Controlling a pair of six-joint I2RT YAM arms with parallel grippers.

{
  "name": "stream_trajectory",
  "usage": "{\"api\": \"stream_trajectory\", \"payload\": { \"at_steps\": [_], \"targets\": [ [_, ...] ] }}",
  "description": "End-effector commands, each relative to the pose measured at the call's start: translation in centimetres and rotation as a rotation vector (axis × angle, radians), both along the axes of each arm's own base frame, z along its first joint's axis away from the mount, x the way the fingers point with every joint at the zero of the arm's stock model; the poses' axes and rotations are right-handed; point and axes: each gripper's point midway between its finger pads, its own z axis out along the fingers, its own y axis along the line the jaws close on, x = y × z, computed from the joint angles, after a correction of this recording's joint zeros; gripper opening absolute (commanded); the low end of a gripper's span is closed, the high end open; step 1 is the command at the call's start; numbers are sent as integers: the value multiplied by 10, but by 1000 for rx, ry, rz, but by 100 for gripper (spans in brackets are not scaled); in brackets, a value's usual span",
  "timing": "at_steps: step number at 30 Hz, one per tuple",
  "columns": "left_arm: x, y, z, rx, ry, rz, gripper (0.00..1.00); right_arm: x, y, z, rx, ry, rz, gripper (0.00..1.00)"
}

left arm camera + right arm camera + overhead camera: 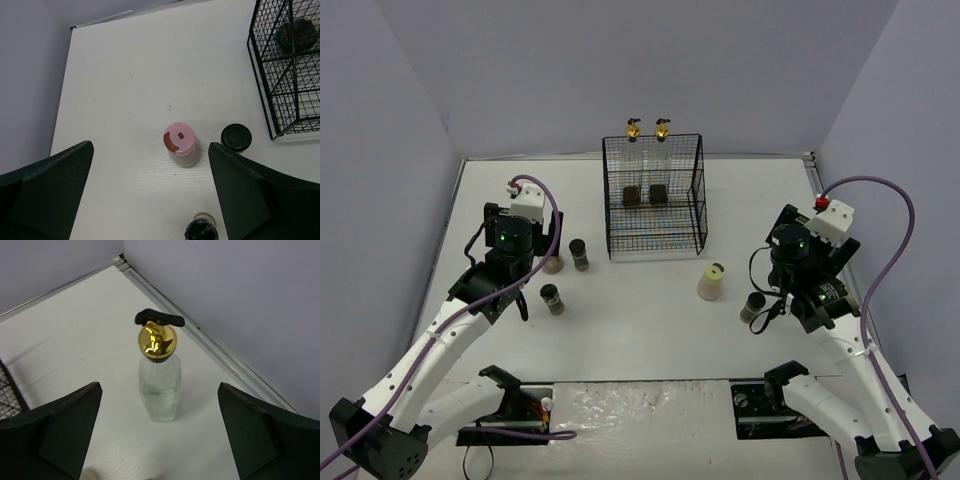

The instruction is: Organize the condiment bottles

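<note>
The white, faintly grained table (640, 330) lay between plain lilac walls (400, 100). At its far middle stood the black wire rack (653, 195), an open grid of thin rods that already held a pair of gold-spouted bottles (634, 150) and two dark racked jars (631, 195).

The right gripper (159, 395) stood spread wide and empty. Its fingers flanked a tall glass bottle (159, 367) that was upright near the table's right edge. The bottle was clear, smooth and seemingly flat-sided, topped by a polished gold dome with a black lever.

The left gripper (150, 150) was equally spread, with nothing in it, above the pink-capped jar (181, 145). This squat, round, matte pot sat near a small black-capped jar (236, 137). A cream-capped jar (711, 281) and another small dark jar (754, 307) stood loose in front of the rack, to its right.

The step looked like the approach to a grasp. On the tall bottle, the pads would best close squarely on the glass below the shoulder, never on the spout. Slick glass and a high top probably made it quick to slip or tip.

The pink-capped jar lay nearer the left gripper's right finger, so centring first seemed wise. That finger would also have to drop between the jar and the black cap without nudging either.
</note>
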Motion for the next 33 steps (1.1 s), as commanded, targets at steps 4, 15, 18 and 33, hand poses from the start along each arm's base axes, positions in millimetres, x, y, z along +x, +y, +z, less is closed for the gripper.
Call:
{"api": "stream_trajectory", "payload": {
  "at_steps": [4,15,18,33],
  "targets": [
    [5,-1,35,-60,-94,9,97,18,-19,-7,11,2,-75,98],
    [3,0,38,-61,-103,10,97,36,-33,-34,17,40,-103,95],
    [3,0,39,-63,-107,10,97,41,-39,-35,30,28,-97,94],
    [2,0,40,-62,-109,7,97,62,-44,-32,20,-8,-37,78]
  ]
}}
